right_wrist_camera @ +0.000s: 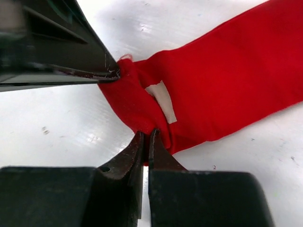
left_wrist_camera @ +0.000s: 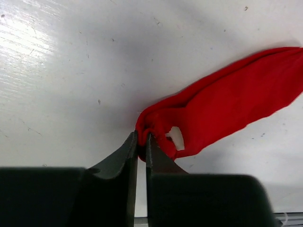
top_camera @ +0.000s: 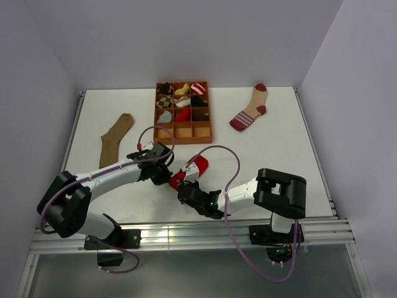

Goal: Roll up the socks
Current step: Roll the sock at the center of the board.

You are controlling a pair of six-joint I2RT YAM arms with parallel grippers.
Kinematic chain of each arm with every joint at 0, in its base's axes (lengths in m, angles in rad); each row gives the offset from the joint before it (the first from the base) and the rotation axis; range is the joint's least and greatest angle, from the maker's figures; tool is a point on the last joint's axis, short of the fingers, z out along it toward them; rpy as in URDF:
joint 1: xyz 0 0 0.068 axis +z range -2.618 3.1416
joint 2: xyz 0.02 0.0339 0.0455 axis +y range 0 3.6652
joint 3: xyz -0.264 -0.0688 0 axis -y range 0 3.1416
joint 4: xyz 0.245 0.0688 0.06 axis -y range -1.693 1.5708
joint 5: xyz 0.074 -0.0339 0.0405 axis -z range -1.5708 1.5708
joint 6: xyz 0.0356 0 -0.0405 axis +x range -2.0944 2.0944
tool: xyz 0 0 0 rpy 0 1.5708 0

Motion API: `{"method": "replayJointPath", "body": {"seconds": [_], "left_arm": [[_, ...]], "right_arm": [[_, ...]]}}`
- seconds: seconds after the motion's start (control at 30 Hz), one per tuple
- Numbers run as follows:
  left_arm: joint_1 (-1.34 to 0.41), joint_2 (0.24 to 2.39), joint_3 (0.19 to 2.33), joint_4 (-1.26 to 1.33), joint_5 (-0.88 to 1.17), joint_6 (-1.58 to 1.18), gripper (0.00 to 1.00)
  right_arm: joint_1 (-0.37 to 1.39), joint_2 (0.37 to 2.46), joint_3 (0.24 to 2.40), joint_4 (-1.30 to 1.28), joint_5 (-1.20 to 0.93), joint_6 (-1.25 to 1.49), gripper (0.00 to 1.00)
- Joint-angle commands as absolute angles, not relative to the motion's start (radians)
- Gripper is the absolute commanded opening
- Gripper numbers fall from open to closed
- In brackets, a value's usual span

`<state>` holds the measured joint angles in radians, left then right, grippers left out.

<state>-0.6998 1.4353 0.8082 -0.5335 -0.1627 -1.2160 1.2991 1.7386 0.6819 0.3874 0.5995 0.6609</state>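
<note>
**Top external view.** The red sock is lying on the white table near the front edge, its length running toward 1 o'clock. The left gripper is reaching in from 9 o'clock and the right gripper from 5 o'clock. Both are meeting at the sock's near end and crowding it from sight. At 12 o'clock from them a brown compartment tray is sitting with small bundles in its far rows. The plain brown sock is lying flat at 10 o'clock and the beige sock with maroon stripes at 1 o'clock, both well apart from the grippers.

**Left wrist view.** The left jaws are standing almost closed, pinching a bunched fold at the red sock's end. The fabric is stretching away toward 2 o'clock. A white patch is showing just beside the pinch.

**Right wrist view.** The right jaws are likewise nearly closed, nipping the lower edge of the same end. The left gripper's finger is touching the fabric at 10 o'clock and blocking the upper left corner.
</note>
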Motion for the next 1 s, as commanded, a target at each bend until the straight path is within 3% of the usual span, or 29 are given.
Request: {"method": "replayJointPath", "body": {"seconds": [0.0, 0.17, 0.3, 0.4, 0.7, 0.97], "left_arm": [[-0.689, 1.371, 0.790, -0.500, -0.196, -1.259, 0.15], [-0.689, 1.347, 0.776, -0.483, -0.215, -1.266, 0.29], [-0.689, 1.313, 0.752, -0.459, -0.221, -1.261, 0.49], [-0.689, 1.290, 0.736, -0.437, -0.219, -1.241, 0.56], [-0.689, 1.134, 0.568, -0.258, -0.144, -1.181, 0.57], [-0.689, 1.149, 0.500, -0.141, -0.087, -1.178, 0.58]], "right_arm": [[1.264, 1.760, 0.577, 0.278, 0.306, 0.680, 0.00], [1.198, 1.707, 0.499, 0.421, 0.120, 0.698, 0.00], [1.112, 1.689, 0.439, 0.505, -0.021, 0.716, 0.00], [1.060, 1.692, 0.439, 0.521, -0.107, 0.727, 0.00], [0.924, 1.761, 0.475, 0.520, -0.328, 0.804, 0.00], [0.838, 1.807, 0.523, 0.485, -0.451, 0.825, 0.00]]}}
